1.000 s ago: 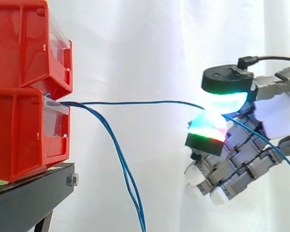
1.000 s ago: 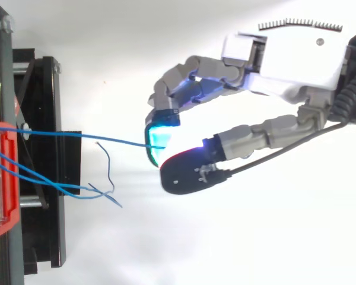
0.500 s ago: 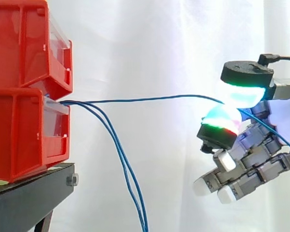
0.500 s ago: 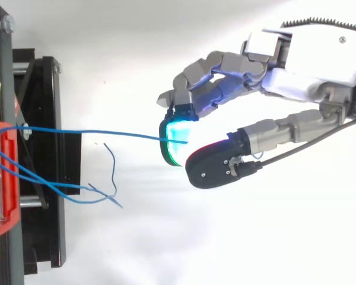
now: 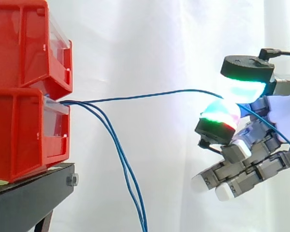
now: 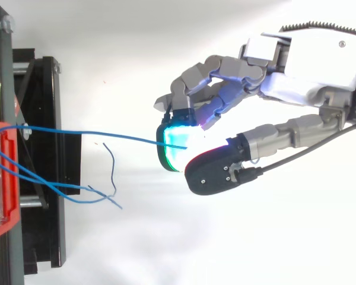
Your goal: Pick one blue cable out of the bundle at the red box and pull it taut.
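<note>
Cable [image 5: 150, 95], blue, leaves the top front edge of the lower bin [image 5: 19, 140] at the left of the side view. It crosses the middle of the frame in a shallow arch, rising a little toward the right. A stretch short of its far end sits between two glowing pads [image 5: 217, 116] of the hand [image 5: 280, 116]: a cyan-green one above and a green-red one below, pressed together on it. Past that pinch the cable slants down to the right edge, in front of the palm. The other fingers [image 5: 222, 176] are curled below the pinch, clear of the cable.

In the top view the cable [image 6: 107, 135] runs nearly level from the left edge to the cyan pad [image 6: 175, 142] just left of centre. The hand [image 6: 308, 65] reaches in from the upper right.

Two loose cables [image 5: 121, 159] come out of the same spot on the bin and droop steeply to the bottom edge of the side view, close together. From above, their ends [image 6: 59, 187] cross at the lower left, well apart from the hand.

An upper bin [image 5: 19, 43] is stacked on the lower one. Both rest on a black stand [image 5: 29, 198] at the lower left, before a white curtain [image 5: 150, 38].
</note>
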`<action>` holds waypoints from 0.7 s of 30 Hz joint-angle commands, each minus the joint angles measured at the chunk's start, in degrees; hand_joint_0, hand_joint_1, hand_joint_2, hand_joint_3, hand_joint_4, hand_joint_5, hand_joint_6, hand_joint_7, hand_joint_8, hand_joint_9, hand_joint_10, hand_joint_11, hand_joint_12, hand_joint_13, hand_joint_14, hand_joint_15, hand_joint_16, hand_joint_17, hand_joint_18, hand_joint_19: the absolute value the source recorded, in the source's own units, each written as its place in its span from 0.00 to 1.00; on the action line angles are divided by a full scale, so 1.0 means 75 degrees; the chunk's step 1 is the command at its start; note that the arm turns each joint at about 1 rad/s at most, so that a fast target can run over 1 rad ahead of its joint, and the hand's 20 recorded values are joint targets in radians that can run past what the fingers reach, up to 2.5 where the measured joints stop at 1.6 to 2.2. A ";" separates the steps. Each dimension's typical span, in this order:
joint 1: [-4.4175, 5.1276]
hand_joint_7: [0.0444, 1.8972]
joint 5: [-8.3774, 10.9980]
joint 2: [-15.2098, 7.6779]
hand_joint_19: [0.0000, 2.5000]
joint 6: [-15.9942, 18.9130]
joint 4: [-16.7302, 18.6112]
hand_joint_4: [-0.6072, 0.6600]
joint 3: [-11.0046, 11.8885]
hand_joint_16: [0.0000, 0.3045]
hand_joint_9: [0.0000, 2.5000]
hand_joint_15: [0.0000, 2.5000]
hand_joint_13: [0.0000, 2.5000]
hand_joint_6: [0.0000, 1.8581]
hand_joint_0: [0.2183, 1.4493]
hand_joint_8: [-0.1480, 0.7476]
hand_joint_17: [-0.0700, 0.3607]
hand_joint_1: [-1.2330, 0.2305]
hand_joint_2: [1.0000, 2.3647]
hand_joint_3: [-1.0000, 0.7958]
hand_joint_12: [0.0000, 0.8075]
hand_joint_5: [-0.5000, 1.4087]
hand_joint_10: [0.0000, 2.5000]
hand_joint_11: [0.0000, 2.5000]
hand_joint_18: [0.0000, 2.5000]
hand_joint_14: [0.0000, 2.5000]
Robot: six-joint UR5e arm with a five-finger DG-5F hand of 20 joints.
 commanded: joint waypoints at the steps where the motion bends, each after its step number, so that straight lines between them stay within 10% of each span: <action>1: 0.0002 0.61 0.0002 0.0000 0.04 -0.0005 0.0010 0.46 -0.0002 0.18 0.37 0.03 0.15 0.47 0.31 0.54 0.45 0.31 0.02 0.51 0.50 0.18 0.01 0.43 0.15 0.00; 21: 0.0002 0.61 0.0002 0.0000 0.04 -0.0017 -0.0002 0.46 -0.0002 0.18 0.35 0.02 0.15 0.47 0.31 0.54 0.45 0.31 0.02 0.51 0.50 0.18 0.01 0.40 0.15 0.00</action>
